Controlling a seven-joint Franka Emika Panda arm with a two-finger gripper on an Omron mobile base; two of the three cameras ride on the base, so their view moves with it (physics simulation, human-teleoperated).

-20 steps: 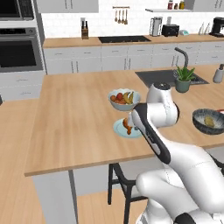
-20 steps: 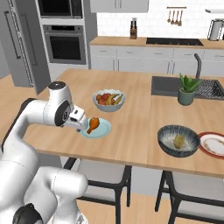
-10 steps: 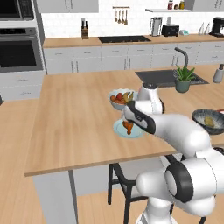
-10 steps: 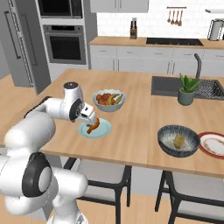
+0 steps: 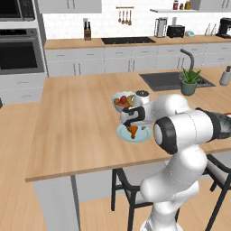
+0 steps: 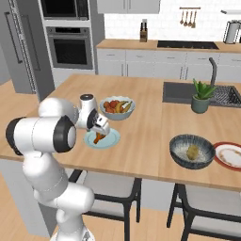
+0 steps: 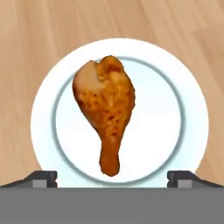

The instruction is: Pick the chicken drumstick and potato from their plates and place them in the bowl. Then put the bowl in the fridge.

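Observation:
The orange-brown chicken drumstick lies on the light blue plate, fat end away from the hand, narrow end between the two fingertips. My gripper hangs open just above it, touching nothing. From the base, the gripper sits low over the drumstick and its plate near the island's front edge. The potato rests inside the dark grey bowl to the right, next to the red-rimmed white plate. The grey fridge stands at the far left.
A pale fruit bowl stands just behind the blue plate. A potted plant and sink lie at the island's back right. The black wall oven is beside the fridge. My own arm hides part of the island.
The arm has stretched forward and lowered the hand over the light blue plate. The jaws have stayed open and the drumstick has not moved.

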